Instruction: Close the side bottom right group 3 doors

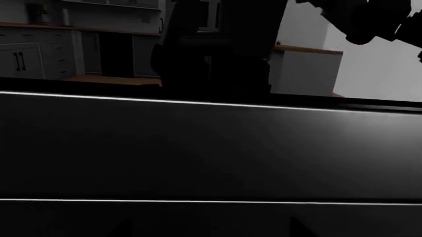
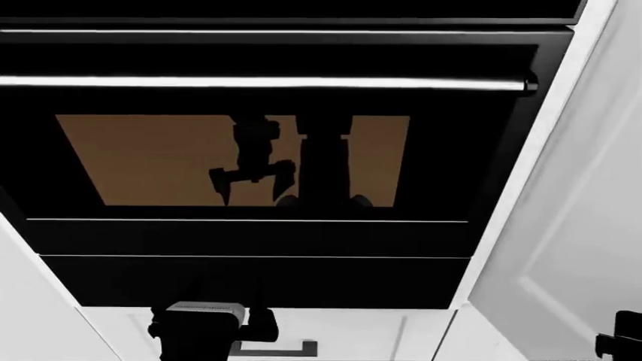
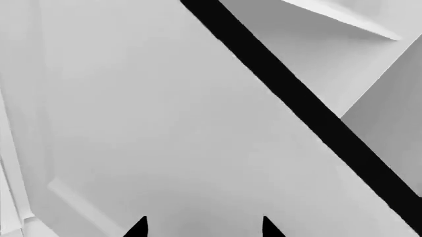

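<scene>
white and plain, the cabinet door (image 2: pixel 576 248) fills the right side of my head view, a tall panel with a recessed shaker frame, standing at an angle beside the oven. in my right wrist view the same door (image 3: pixel 165 123) takes up nearly everything, with a black strip (image 3: pixel 297 103) cutting diagonally across it; i cannot tell if that strip is a gap or an edge. left of the door is the black glass oven door (image 2: pixel 261 165) with its long pale bar handle (image 2: pixel 261 83), my own arm mirrored in the glass. below it sits a white drawer front (image 2: pixel 331 335) with a black handle (image 2: pixel 276 350). my right gripper (image 3: pixel 201 228) shows two dark fingertips spread apart, close to the door panel and holding nothing; contact is not clear. my left gripper (image 2: pixel 206 331) shows only its dark body low before the oven, its fingers hidden, so i cannot tell its opening.
</scene>
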{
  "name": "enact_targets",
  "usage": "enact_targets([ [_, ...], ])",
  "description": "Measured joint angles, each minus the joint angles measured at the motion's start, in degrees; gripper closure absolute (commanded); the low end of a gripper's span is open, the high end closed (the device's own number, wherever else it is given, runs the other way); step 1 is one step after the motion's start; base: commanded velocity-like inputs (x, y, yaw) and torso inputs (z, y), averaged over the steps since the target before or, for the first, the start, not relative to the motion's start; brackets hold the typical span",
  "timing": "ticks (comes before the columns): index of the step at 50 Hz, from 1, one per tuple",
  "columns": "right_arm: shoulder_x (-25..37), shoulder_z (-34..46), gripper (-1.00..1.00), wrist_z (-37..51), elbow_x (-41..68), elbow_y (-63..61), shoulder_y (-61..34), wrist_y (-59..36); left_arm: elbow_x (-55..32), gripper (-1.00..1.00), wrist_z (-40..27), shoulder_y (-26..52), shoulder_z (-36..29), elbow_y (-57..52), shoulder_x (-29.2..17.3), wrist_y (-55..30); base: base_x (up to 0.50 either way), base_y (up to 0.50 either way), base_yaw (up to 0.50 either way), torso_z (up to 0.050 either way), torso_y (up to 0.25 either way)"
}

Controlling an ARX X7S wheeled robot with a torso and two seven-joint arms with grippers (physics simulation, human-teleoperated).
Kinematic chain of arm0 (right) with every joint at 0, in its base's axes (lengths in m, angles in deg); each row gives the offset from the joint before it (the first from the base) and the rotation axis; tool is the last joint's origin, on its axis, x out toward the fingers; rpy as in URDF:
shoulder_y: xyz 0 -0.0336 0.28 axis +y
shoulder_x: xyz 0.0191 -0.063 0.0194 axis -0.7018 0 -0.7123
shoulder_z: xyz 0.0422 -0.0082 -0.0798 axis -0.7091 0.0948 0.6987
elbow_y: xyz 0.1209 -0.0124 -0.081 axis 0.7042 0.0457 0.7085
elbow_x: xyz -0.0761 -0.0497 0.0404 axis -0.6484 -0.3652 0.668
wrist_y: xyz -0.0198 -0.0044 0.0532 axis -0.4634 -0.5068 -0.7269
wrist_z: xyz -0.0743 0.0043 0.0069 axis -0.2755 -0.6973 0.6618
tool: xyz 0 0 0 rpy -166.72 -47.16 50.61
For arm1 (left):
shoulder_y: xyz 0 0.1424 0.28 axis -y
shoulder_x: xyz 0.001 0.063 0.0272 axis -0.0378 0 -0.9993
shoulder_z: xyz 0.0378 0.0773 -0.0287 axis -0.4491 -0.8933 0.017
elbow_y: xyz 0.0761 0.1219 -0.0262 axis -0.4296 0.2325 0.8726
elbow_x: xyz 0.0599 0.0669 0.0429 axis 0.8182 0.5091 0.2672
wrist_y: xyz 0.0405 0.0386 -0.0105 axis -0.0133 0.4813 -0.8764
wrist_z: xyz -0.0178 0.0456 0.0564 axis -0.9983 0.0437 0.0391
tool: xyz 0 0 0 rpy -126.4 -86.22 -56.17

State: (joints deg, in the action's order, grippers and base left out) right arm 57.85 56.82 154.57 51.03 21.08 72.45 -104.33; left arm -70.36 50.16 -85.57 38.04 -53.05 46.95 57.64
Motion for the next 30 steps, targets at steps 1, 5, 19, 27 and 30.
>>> enact_targets([
  [1,0.73,0.78,-1.00,0.19,0.06,0.33,-0.56,0.16,-0.02,-1.00,-0.02,0.00,-0.02,0.00,-0.01,0.00,0.00,0.00,0.00,0.000,0.000],
  [5,3.54,3.74,-1.00,0.90,0.67,1.72,-2.96,1.15,-0.05,-1.00,-0.07,0.02,-0.07,0.00,-0.05,0.03,0.00,0.00,0.00,0.003,0.002],
  [19,12.77,15.72,-1.00,2.59,4.05,6.52,-10.58,8.25,-0.16,-1.00,-0.22,0.10,-0.29,0.02,-0.19,0.20,0.00,0.00,0.00,0.001,0.001],
  [27,13.96,27.25,-1.00,2.24,3.97,10.03,-22.29,8.27,-0.21,-1.00,-0.33,0.13,-0.41,0.02,-0.27,0.27,0.00,0.00,0.00,0.001,0.000],
  [30,12.96,30.97,-1.00,1.71,3.80,11.51,-28.06,6.39,-0.25,-1.00,-0.36,0.13,-0.46,0.02,-0.30,0.28,0.00,0.00,0.00,0.003,0.000],
])
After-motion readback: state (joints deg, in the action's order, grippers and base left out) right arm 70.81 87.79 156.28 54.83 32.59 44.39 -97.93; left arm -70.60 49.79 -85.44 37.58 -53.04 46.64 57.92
